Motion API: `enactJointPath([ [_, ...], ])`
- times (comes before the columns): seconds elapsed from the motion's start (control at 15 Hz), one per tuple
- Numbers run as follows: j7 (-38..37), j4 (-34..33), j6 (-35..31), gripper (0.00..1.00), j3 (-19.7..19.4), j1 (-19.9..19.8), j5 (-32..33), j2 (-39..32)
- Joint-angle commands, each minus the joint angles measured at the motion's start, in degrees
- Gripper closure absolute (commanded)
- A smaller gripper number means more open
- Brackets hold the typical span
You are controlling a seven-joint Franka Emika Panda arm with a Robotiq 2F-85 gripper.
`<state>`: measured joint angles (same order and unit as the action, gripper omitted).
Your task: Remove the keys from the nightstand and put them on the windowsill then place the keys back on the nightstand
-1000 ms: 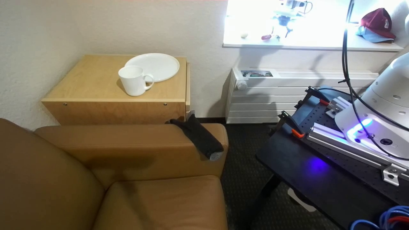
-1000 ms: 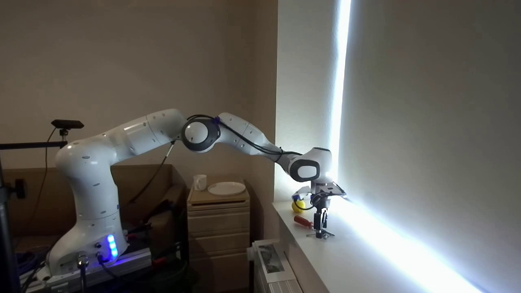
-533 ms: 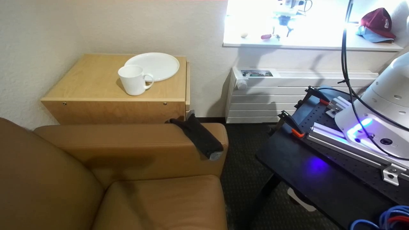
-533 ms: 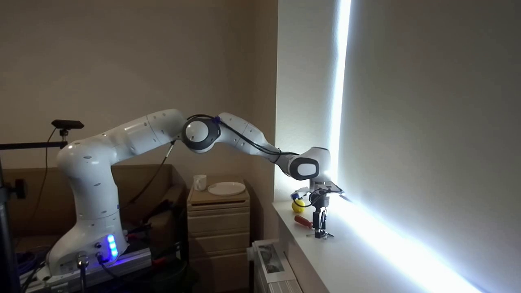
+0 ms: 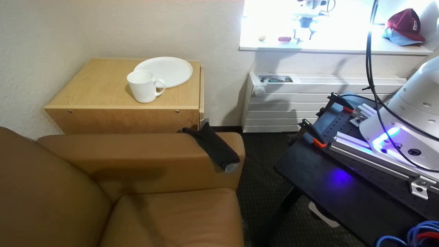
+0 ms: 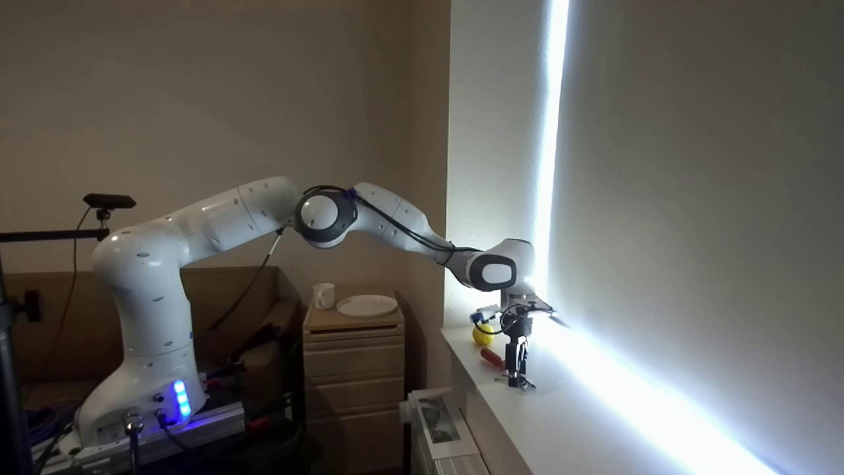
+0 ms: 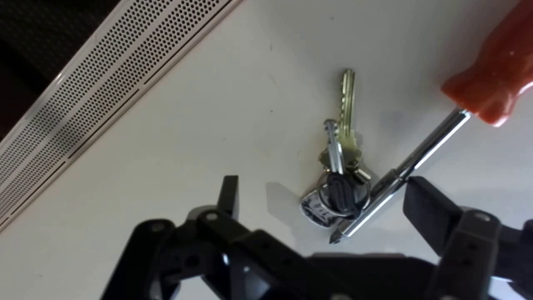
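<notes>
Windowsill (image 5: 346,44) is blown out by glare in an exterior view; the gripper (image 5: 303,37) there is washed out, edges perhaps unreliable. Wall (image 6: 231,99) is left dim in an exterior view, a vertical light strip (image 6: 552,132) overexposed. Soft shadow thrown beside keys (image 7: 342,189), wrist view.

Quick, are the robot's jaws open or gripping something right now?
Gripper: open, holding nothing; in the wrist view the keys show between its parted jaws, lying on the windowsill.

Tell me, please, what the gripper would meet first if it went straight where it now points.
Probably the keys, which the open gripper seems to straddle, together with the screwdriver's shaft; depth is unclear, so it may touch the windowsill first.
</notes>
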<state>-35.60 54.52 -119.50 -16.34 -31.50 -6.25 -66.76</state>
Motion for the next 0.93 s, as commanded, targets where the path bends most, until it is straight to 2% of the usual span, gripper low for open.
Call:
enactJointPath([
  [0.0,0.6,1.3,-1.6,0.0,0.8,-1.0,-1.6,1.6],
  [0.27,2.2,4.8,-3.2,0.0,0.6,-1.8,-2.5,5.2],
  [0.87,8.5,10.1,3.1,0.0,1.2,-2.8,-1.9,9.3],
])
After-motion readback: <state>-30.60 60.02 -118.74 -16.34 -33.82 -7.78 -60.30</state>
